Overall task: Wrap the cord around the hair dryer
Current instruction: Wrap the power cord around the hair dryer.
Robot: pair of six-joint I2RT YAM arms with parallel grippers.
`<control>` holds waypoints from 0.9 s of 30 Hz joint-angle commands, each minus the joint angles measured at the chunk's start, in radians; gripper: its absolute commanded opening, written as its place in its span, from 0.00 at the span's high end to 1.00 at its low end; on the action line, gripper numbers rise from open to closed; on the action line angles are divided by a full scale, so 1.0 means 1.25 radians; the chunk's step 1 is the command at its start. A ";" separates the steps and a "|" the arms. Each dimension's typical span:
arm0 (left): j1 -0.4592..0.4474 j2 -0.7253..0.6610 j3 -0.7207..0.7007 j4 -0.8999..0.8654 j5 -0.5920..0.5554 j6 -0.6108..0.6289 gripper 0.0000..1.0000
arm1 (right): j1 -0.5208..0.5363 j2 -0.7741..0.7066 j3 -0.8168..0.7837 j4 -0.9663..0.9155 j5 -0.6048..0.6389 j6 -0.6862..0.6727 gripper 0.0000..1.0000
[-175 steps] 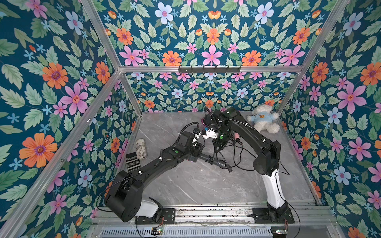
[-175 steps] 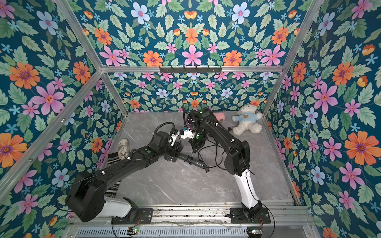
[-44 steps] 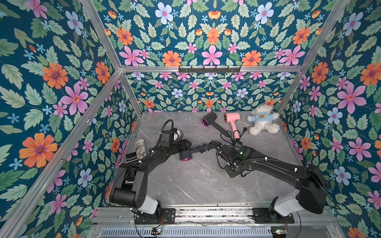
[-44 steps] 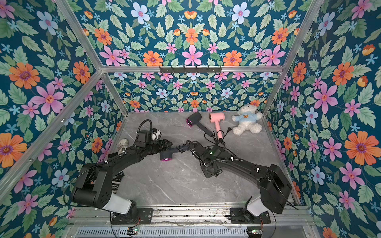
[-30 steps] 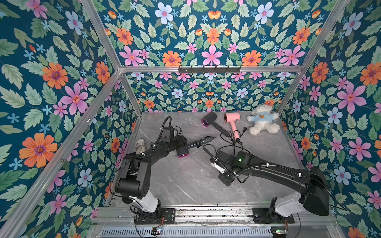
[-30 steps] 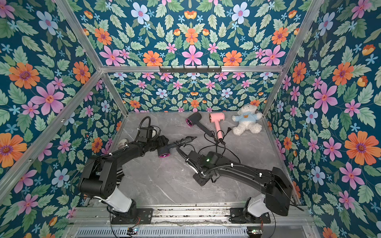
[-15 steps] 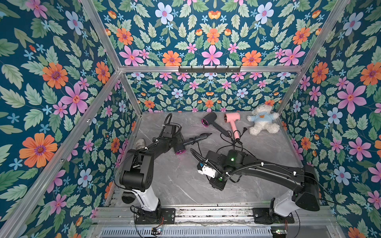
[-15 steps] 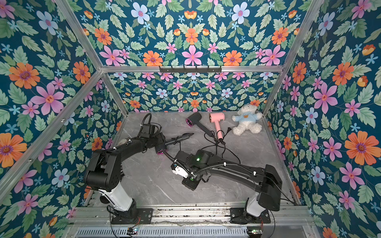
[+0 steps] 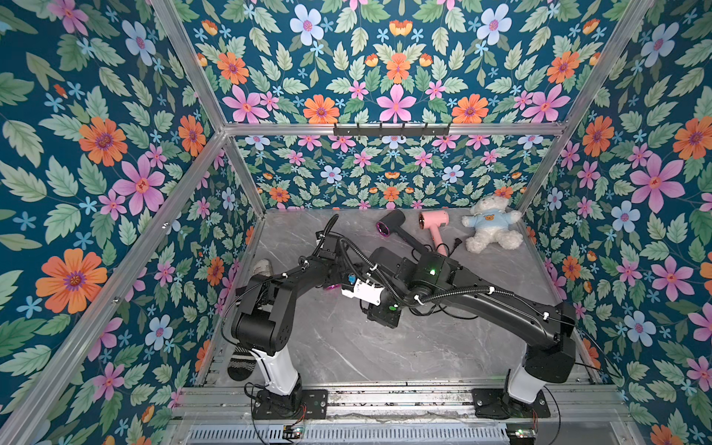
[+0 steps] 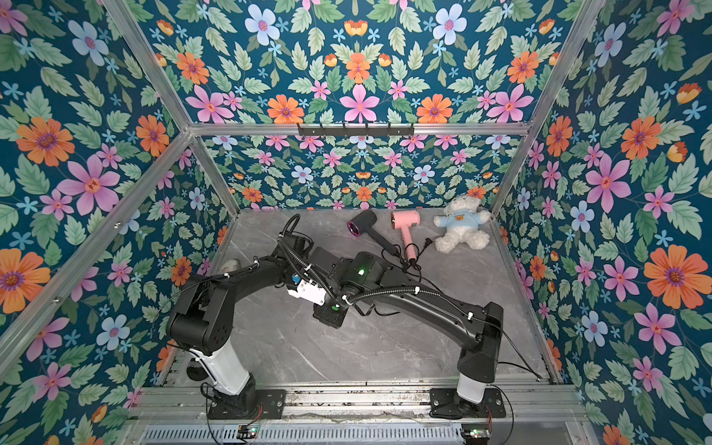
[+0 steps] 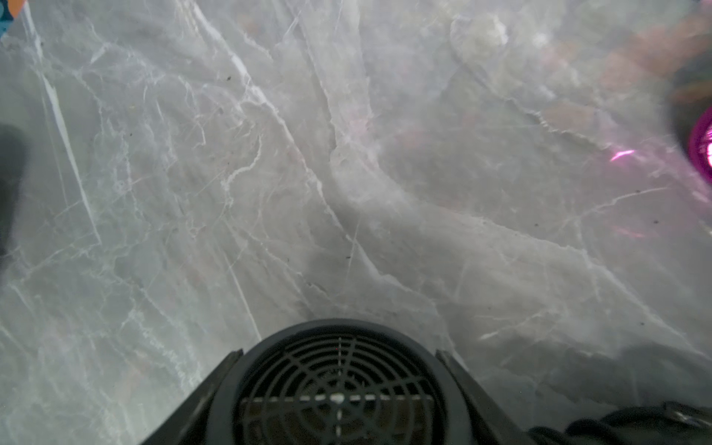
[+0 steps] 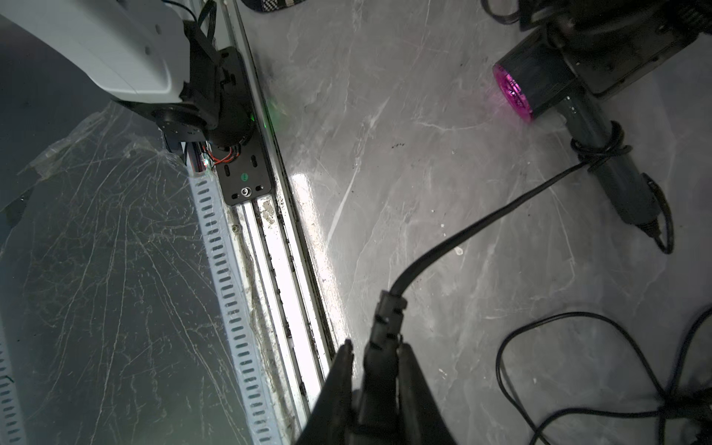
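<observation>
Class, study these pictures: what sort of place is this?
Probably a robot test booth: a left arm and right arm bolted to a metal rail, floral panels on an aluminium frame, a teddy as prop.

**Flowers on every wall**

The walls (image 9: 115, 162) all round carry dark teal paper with pink, orange and blue flowers. Aluminium bars (image 9: 269, 129) frame the corners, and a black hook rail (image 9: 391, 130) sits on the back bar. The floor (image 9: 366, 346) is grey veined marble, evenly lit, glaring white beside the front track (image 9: 385, 400).
</observation>
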 commanded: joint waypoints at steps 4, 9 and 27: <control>-0.024 -0.012 -0.010 0.065 0.086 0.176 1.00 | -0.104 0.001 0.026 0.081 -0.050 -0.056 1.00; -0.025 -0.047 -0.042 0.049 0.311 0.305 1.00 | -0.219 0.043 0.082 0.104 -0.097 -0.072 1.00; 0.045 -0.156 -0.151 0.160 0.891 0.316 1.00 | -0.541 0.205 0.069 0.235 -0.186 -0.011 1.00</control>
